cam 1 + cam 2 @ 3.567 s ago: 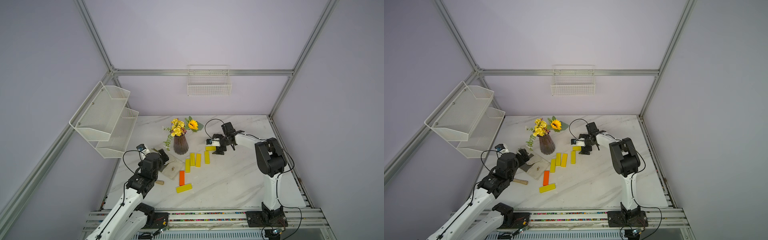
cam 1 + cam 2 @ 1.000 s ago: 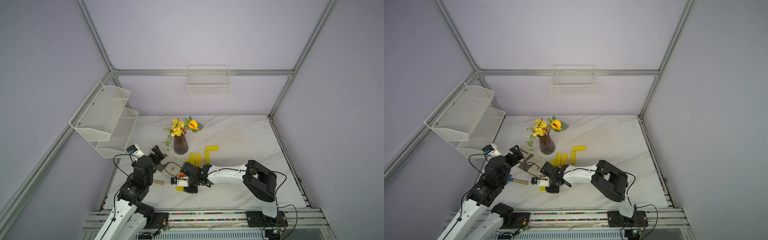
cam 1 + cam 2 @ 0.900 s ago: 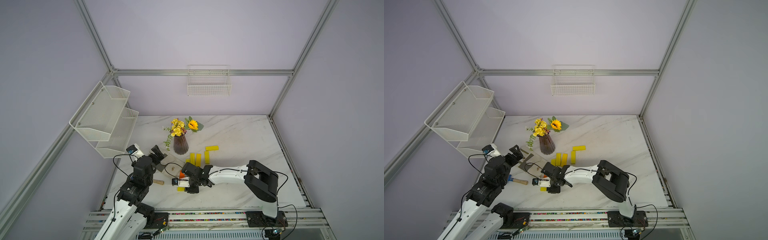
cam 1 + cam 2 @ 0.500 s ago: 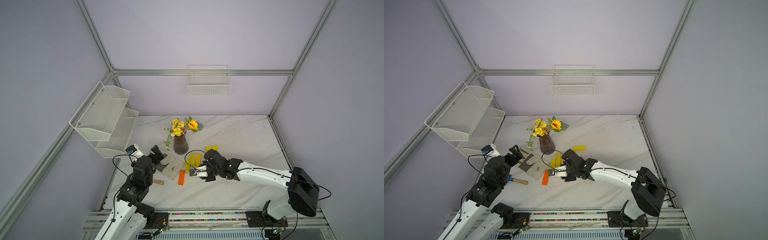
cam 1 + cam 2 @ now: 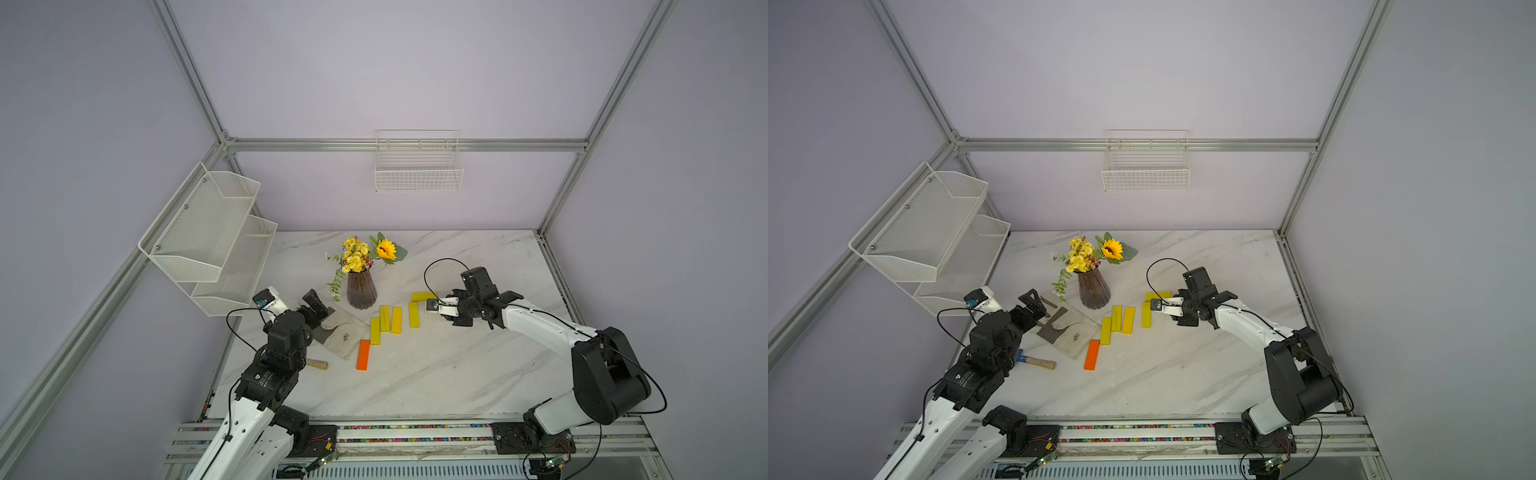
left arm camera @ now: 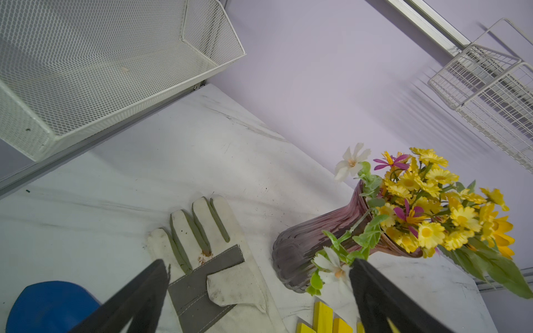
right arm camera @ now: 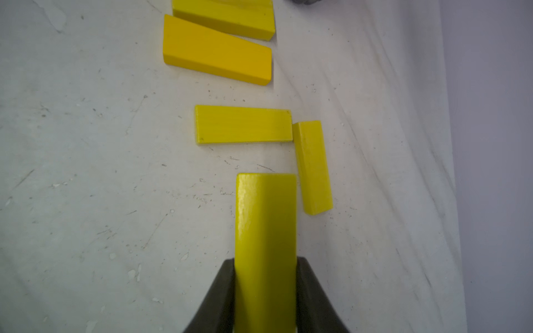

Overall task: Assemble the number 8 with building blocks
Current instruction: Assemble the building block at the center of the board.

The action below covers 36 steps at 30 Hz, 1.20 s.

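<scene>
**Right end effector [image 7: 265, 266] clamped on a yellow bar [image 7: 265, 219]; corner of two laid bars just ahead.**

Held bar's long axis runs straight out from the jaws. Crosswise bar [image 7: 243, 124] lies just ahead of its free end, at right angles, small gap btwn. Side bar [image 7: 313, 167] sits close alongside, approx parallel, far end touching the crosswise bar's end. Likely next: shift held bar sideways, away from side bar.

Right arm much nearer. Left end effector [image 6: 258, 265] is wide, empty, over a glove [image 6: 219, 230], well apart.

Can't tell if held bar touches the bench [image 7: 86, 173]. It's hidden in both top views. Further bars [image 7: 216, 50] lie beyond, one cut by frame edge. Orange bar [image 5: 363, 354] is outside the right wrist view.
</scene>
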Available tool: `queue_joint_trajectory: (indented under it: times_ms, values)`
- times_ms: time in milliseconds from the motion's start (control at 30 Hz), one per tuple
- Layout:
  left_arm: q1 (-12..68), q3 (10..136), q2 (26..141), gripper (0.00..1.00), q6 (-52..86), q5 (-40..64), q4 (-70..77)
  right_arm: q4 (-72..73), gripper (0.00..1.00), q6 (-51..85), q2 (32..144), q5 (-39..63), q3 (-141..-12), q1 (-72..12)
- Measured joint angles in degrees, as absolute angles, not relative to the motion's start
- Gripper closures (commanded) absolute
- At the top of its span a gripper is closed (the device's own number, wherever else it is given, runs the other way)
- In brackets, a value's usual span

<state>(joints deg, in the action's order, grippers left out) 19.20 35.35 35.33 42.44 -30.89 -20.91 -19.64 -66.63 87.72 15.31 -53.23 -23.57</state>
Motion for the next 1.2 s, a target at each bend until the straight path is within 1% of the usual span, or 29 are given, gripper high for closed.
queue_joint_trajectory:
  times_ms: [367,600,867,1200]
  values:
    - [19.2,35.4,37.1,0.0,42.5,-30.9,-20.4,-21.6,0.8,-68.7,94.9,21.6,-53.1,-23.3]
    - [19.2,35.4,37.2,0.0,42.5,-30.9,-20.1,-21.4,0.77,-68.6,95.7,23.0,-53.1,-23.7]
    - [19.2,34.9,37.4,0.0,42.5,-30.9,-19.7,-20.9,0.76,-67.5,100.3,24.1,-54.6,-24.4]
    - [19.2,34.9,37.5,0.0,42.4,-30.9,-19.4,-20.6,0.72,-66.3,102.5,24.4,-56.9,-24.4]
